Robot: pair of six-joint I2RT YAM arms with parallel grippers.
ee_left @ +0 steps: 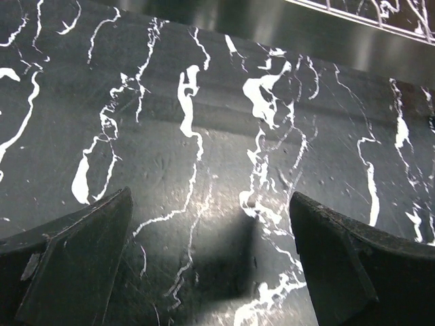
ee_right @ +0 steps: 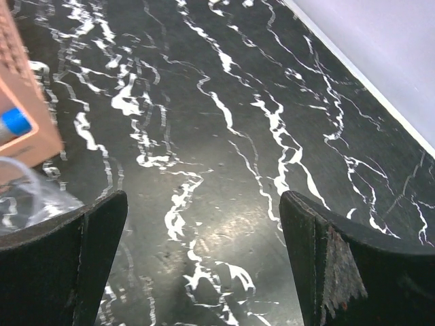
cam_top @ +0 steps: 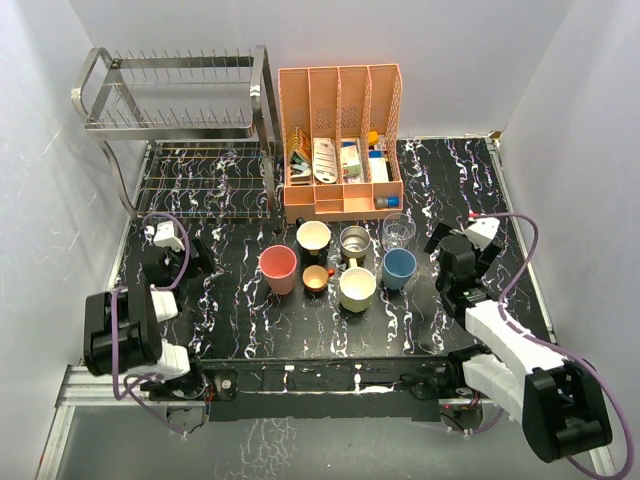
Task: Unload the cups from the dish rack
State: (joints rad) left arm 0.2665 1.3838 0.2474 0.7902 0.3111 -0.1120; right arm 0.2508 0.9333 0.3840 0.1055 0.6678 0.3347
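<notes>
Evidently unloading looked finished: the dish rack [cam_top: 180, 100] at 11 o'clock held no cups [cam_top: 357, 288], all seven clustered at the centre of the surface [cam_top: 230, 310], while the left end effector [ee_left: 211, 224] and right end effector [ee_right: 204, 231] hung spread, empty, so next probably meant parking both arms.

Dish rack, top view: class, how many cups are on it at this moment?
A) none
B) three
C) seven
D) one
A: both tiers of the dish rack show only bare wire, while all seven cups stand on the table in front of the peach organizer.
</notes>
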